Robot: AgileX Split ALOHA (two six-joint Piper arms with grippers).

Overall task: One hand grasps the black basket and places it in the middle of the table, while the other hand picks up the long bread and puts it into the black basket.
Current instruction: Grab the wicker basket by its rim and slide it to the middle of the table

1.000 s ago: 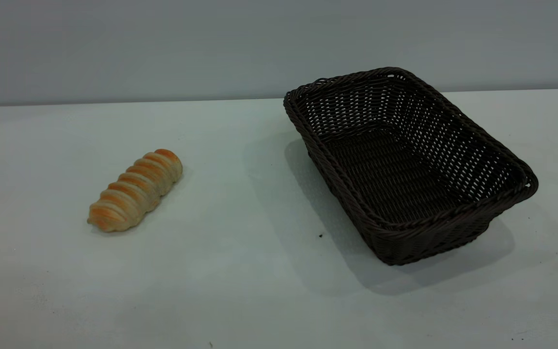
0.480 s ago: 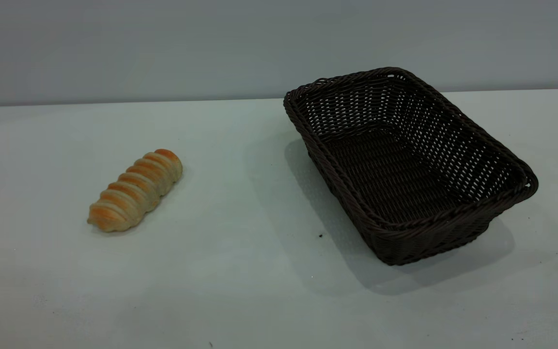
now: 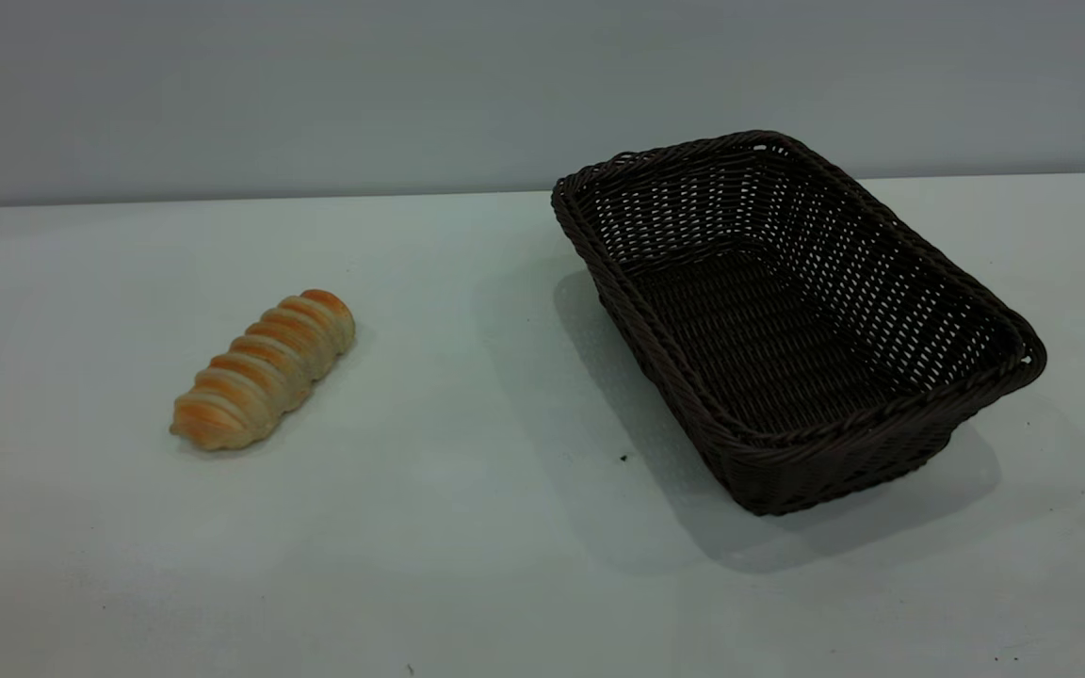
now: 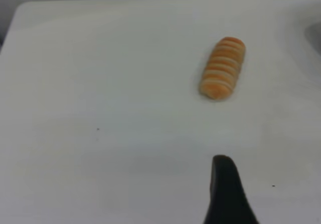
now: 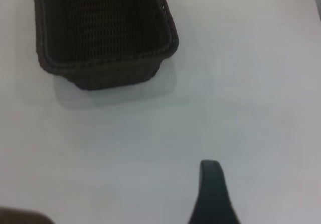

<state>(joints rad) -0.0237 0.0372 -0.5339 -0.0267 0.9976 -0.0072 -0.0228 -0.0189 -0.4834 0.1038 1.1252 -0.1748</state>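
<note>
The left gripper [image 4: 228,194] is hanging above the table [image 3: 467,527], with only one dark finger [image 4: 225,184] showing in the left wrist view, and it is open. The long bread [image 4: 222,68] is lying ahead of that finger, well apart from it and untouched, flat on the white surface. In the exterior view the long bread [image 3: 263,369] is sitting at the left side, angled with one tapered end nearer the camera.

The right gripper [image 5: 213,194] is likewise hovering over bare tabletop, again with a single finger [image 5: 210,181] visible, its jaws open. The black basket [image 5: 103,66] is standing ahead of it, well apart, nothing gripping its rim. From outside, the black basket [image 3: 882,452] is resting at the right side, skewed to the table edge, far from the bread.
</note>
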